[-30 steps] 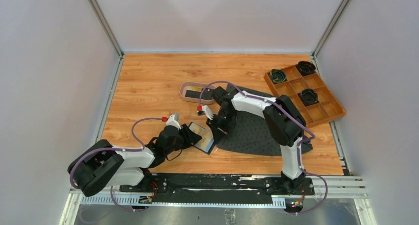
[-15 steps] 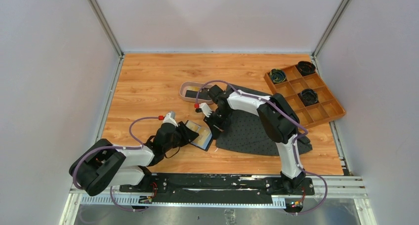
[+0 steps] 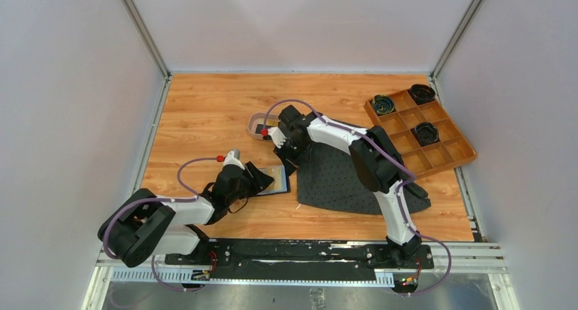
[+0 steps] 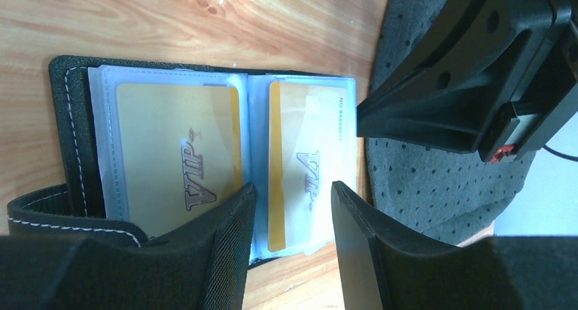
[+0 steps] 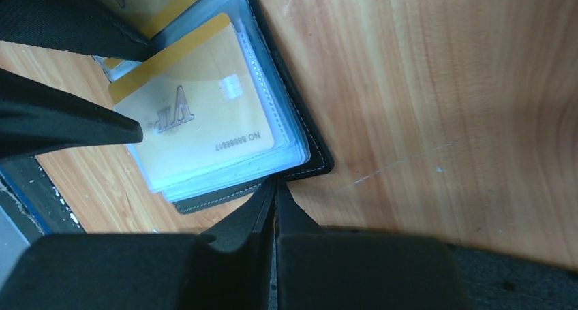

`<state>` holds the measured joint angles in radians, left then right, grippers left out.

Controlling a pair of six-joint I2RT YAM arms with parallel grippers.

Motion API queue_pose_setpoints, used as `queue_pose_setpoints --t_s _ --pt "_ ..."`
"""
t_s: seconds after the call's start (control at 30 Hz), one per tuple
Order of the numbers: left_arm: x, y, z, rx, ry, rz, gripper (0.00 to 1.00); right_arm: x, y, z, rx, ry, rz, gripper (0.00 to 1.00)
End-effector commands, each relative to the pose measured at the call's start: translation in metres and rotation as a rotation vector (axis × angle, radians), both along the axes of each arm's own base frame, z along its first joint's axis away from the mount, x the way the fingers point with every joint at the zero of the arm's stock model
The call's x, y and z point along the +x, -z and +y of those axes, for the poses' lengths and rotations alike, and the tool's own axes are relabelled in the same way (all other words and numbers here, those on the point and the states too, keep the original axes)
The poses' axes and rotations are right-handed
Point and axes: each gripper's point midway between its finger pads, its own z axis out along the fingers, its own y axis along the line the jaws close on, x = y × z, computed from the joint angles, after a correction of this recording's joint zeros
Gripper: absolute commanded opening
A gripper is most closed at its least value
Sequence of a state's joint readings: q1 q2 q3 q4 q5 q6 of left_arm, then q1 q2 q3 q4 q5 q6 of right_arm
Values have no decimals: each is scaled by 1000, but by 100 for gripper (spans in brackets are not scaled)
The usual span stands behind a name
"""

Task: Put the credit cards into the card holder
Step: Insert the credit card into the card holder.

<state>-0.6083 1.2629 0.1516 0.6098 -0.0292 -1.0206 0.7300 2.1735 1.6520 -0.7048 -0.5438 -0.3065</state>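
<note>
— Both reach in low: left gripper (image 4: 293,187) over the open card holder (image 4: 68,119) on the table (image 3: 204,105), jaws half apart, gripping nothing.
— yeah, right gripper (image 5: 275,184) is pinched shut at its corner, maybe touching. gold cards (image 4: 170,140) sleeved inside, bottoms hidden.

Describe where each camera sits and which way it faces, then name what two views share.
Top external: above and behind the bases, looking down on the table; left arm and right arm show whole.
Left wrist: over the open card holder, facing its gold VIP cards; own left end effector open.
Right wrist: above the card holder's corner, looking down; own right end effector shut.
Shared: both wrist views show the card holder and the other end effector.
</note>
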Motion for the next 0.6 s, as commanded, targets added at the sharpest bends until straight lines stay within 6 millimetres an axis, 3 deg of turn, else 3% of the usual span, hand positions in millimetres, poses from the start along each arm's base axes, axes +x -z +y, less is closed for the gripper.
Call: queue_pose_setpoints --t_s 0.0,0.23,0.57 --pt "1 8 -9 29 50 41 50 6 26 3 -30 -1 -20 6" --pt "2 7 -23 53 113 43 50 -2 26 4 -13 -1 17 6" --pt "3 -15 -14 111 116 -6 50 3 14 2 -1 2 2 10"
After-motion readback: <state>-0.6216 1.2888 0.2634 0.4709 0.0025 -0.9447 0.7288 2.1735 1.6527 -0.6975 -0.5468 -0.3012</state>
